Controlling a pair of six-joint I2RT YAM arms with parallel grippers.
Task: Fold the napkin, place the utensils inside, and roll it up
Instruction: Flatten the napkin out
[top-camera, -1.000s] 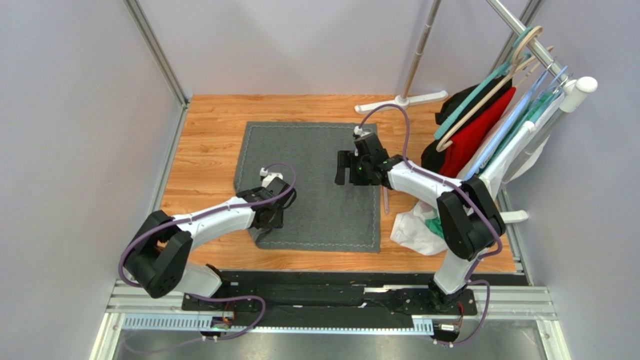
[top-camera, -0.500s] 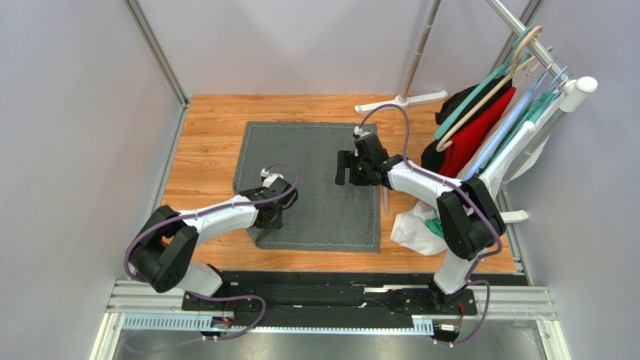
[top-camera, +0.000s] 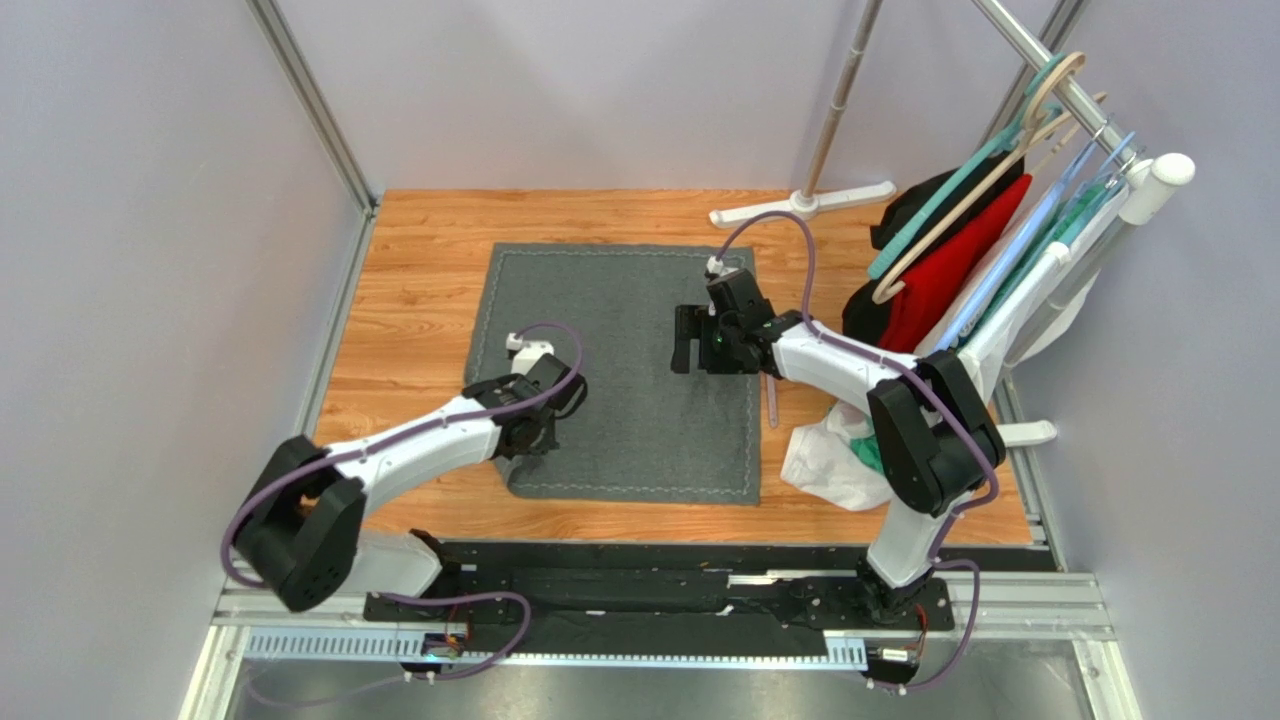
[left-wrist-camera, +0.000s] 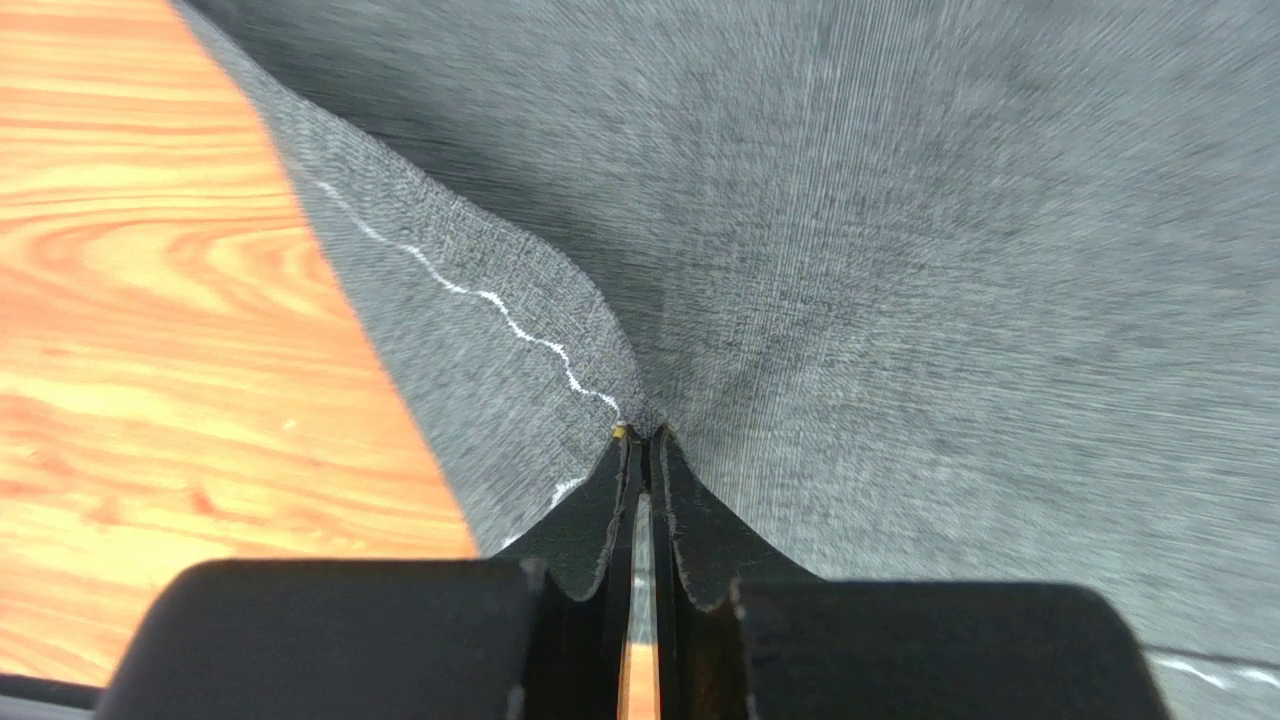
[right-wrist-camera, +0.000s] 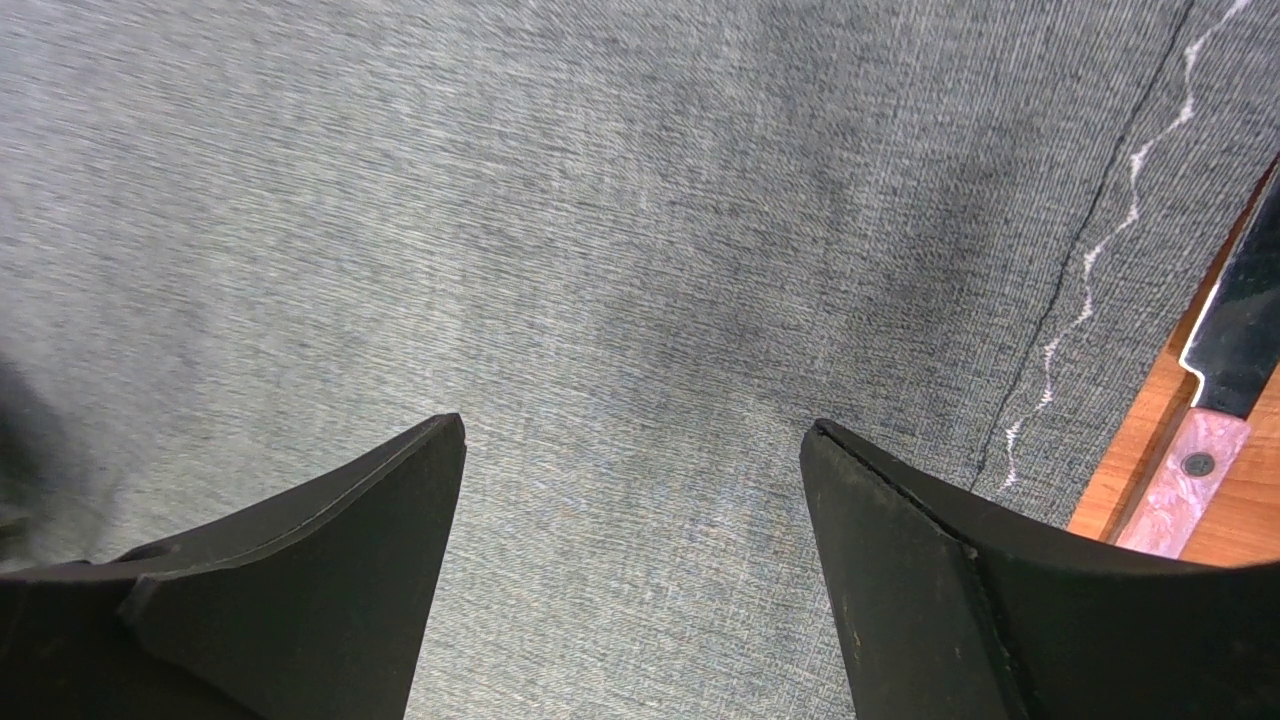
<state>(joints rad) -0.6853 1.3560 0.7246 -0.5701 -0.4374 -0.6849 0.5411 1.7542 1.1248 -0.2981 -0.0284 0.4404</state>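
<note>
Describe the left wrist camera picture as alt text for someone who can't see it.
The left pincer is shut on an edge of the dark grey napkin, which puckers where it is pinched. A pale stitched line runs along that edge, and the wooden table shows on the left.

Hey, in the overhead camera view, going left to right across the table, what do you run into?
In order: left gripper pinching the napkin corner → right gripper, open → pink utensil → white cloth → red garment.
</note>
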